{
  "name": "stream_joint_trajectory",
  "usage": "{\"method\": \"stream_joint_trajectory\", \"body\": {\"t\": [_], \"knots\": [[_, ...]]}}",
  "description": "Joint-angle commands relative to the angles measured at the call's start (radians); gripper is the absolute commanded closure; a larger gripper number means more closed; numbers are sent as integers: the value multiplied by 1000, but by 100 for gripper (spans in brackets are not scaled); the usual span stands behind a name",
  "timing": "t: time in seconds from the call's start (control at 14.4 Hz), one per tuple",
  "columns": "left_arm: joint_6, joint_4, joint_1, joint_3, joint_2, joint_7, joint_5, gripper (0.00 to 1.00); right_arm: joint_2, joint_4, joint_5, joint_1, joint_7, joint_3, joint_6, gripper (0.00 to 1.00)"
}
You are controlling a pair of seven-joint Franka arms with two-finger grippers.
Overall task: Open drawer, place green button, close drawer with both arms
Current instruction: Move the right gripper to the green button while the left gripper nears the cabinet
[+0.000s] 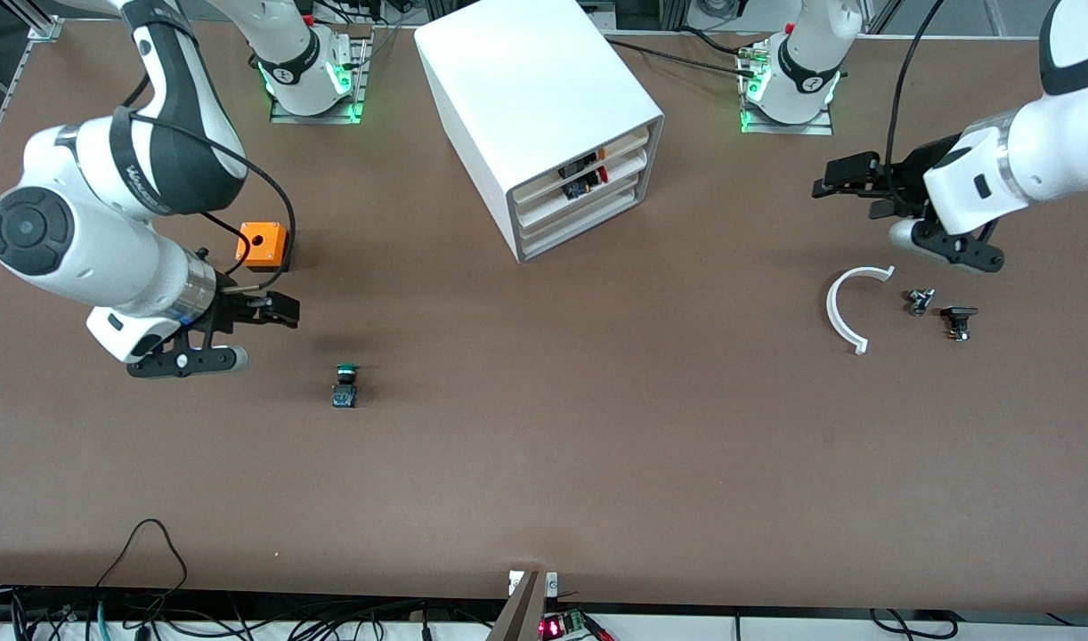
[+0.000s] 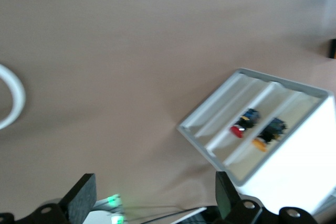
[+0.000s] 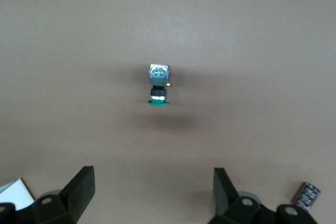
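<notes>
The white cabinet (image 1: 535,107) stands at the middle of the table near the robots' bases. Its lowest drawer (image 1: 588,224) is shut; it also shows in the left wrist view (image 2: 223,109). The two drawers above it hold small parts. The green-capped button (image 1: 345,385) lies on its side on the table toward the right arm's end, and shows in the right wrist view (image 3: 158,86). My right gripper (image 1: 281,312) is open and empty above the table beside the button (image 3: 152,190). My left gripper (image 1: 851,189) is open and empty in the air at the left arm's end, facing the cabinet (image 2: 155,195).
An orange box with a hole (image 1: 263,246) sits by the right gripper. A white curved strip (image 1: 847,307) and two small black parts (image 1: 920,300) (image 1: 958,320) lie under the left arm. A small dark cylinder (image 3: 305,195) lies near the right gripper.
</notes>
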State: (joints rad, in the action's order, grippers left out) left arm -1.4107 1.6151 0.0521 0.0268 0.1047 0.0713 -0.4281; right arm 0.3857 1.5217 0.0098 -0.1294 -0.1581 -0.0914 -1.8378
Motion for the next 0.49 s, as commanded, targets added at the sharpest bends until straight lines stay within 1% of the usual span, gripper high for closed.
{"method": "stream_joint_trajectory", "body": {"t": [0.0, 0.14, 0.21, 0.35, 0.42], "knots": [[32, -17, -29, -2, 70, 24, -137, 0, 71, -17, 4, -36, -93, 2, -53, 0], [100, -12, -55, -2, 128, 53, -248, 0, 123, -17, 2, -41, -98, 4, -98, 0], [113, -12, -57, -2, 153, 102, -286, 0, 146, -17, 1, -38, -92, 5, -115, 0], [111, -12, -58, -2, 206, 253, -302, 0, 189, -20, -23, -32, -84, 5, -153, 0], [111, -9, -58, -2, 228, 316, -332, 0, 208, -18, -45, -33, -83, 5, -176, 0]]}}
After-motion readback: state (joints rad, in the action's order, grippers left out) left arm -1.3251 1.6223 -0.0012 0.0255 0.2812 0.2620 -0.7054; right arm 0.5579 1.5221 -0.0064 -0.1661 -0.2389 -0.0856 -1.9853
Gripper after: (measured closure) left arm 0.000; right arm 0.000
